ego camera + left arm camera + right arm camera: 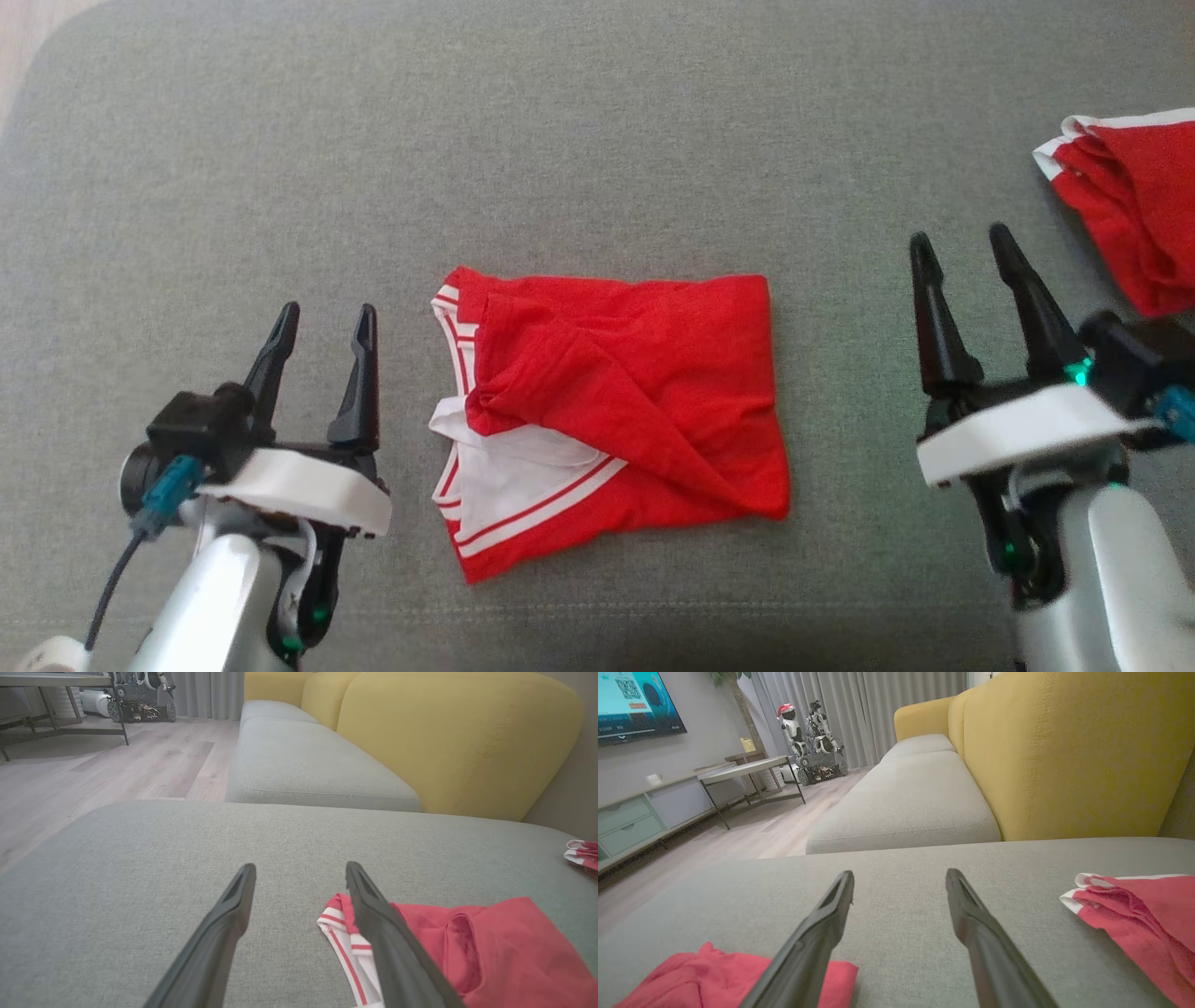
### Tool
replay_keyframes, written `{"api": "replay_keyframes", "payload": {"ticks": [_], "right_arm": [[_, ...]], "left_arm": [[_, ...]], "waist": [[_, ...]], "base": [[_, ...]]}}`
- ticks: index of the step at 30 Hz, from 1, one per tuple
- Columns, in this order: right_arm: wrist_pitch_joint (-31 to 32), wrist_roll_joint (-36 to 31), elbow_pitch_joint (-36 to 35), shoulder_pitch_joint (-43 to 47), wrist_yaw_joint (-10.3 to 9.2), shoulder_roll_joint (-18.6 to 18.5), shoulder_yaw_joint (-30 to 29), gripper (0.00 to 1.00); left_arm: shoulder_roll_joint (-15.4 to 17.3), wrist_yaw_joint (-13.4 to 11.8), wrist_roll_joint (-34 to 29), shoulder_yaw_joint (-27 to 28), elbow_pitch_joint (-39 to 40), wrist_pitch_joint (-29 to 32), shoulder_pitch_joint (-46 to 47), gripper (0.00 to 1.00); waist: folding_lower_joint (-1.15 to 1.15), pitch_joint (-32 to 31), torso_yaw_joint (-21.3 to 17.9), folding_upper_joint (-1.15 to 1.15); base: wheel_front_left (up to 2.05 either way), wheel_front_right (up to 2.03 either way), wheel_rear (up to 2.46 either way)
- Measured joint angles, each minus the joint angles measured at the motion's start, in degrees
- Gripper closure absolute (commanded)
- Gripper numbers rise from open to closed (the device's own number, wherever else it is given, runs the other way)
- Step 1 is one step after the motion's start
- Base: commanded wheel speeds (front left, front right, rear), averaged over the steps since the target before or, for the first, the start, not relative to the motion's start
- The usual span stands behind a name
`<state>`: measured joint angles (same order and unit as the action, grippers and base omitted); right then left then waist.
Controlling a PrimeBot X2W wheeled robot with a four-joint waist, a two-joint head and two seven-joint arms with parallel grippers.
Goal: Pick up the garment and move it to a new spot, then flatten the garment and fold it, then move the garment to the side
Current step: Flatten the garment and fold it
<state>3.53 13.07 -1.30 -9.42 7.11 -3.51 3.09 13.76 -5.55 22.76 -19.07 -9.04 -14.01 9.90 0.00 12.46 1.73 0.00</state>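
Dark fingers of our left gripper [328, 310] and right gripper [962, 236] stand spread and empty. Between them the red garment [644, 392] lies partly folded on the grey cushion [597, 131], touching neither. We judge folding not yet done; more folding remains before moving it aside.

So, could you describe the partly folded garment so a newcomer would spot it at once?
On the grey cushion, between the left gripper and right gripper, lies the partly folded garment: a red rectangle with white striped trim at its left. The other red garment sits bunched at the right edge.
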Motion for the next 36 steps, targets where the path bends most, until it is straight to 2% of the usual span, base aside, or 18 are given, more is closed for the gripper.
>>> {"api": "replay_keyframes", "payload": {"ticks": [10,23,24,25,26,31,36], "right_arm": [[-1.54,-2.23,-1.4,5.28,0.0,-0.02,-1.1,0.0],[-1.93,-2.08,-0.7,5.5,0.0,0.09,-1.15,0.0],[-1.86,-2.07,-0.66,5.5,0.0,0.12,-1.16,0.15],[-1.44,-2.07,-0.45,5.5,0.0,0.13,-1.13,0.94],[-1.15,-2.07,-0.03,5.5,0.0,0.14,-0.98,1.0],[-0.54,-1.94,3.22,5.1,0.0,0.13,2.32,1.0],[-0.55,0.48,11.59,0.93,0.0,0.15,12.15,1.0]], "left_arm": [[1.35,-1.08,0.0,0.38,1.76,1.51,-1.15,0.0],[1.71,-1.86,0.01,0.26,2.72,2.41,-1.8,0.0],[1.74,-1.88,0.01,0.25,2.82,2.41,-1.8,0.0],[1.75,-2.0,0.01,0.22,2.91,2.41,-1.8,0.0],[1.76,-2.01,0.01,0.2,2.93,2.41,-1.8,0.0],[1.86,-2.01,0.01,0.03,2.99,2.4,-1.71,0.0],[1.81,-1.67,0.01,-0.57,2.92,2.36,-1.13,0.0]], "waist": [[0.0,-1.45,-0.51,0.0],[0.0,-1.83,-0.57,0.0],[0.0,-1.77,-0.57,0.0],[0.0,-1.69,-0.57,0.0],[0.0,-1.58,-0.57,0.0],[0.0,-0.88,-0.45,0.0],[0.0,0.02,0.49,0.0]], "base": [[0.0,0.0,0.0],[0.0,0.0,0.0],[0.0,0.0,0.0],[0.0,0.0,0.0],[0.0,0.0,0.0],[0.0,0.0,0.0],[0.0,0.0,0.0]]}}
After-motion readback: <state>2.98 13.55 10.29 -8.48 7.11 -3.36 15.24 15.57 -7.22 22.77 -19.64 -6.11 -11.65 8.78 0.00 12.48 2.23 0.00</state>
